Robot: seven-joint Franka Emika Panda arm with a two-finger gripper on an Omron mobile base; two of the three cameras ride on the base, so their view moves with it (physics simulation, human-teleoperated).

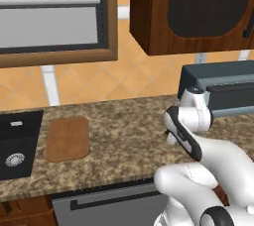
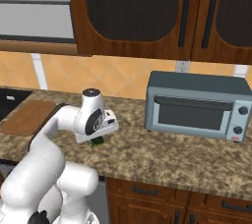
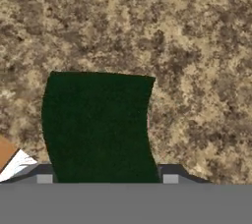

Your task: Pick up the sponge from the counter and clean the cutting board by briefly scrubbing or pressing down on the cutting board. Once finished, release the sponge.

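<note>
Three views, operator. From the left base, your cutting board [image 1: 67, 138] lies on the speckled counter [image 1: 124, 136] beside the black sink [image 1: 17, 143]. From the right base, the claw [image 2: 97, 141] hangs over the sponge [image 2: 97, 141], left of the toaster oven [image 2: 197, 106]. From the hand, both fingertips [image 3: 44, 179] flank the sponge [image 3: 98, 127]; whether they clamp it, you cannot tell.

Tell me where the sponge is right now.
The sponge lies on the counter directly under the gripper, between its fingertips, with the toaster oven to its right and the cutting board to its left.
</note>
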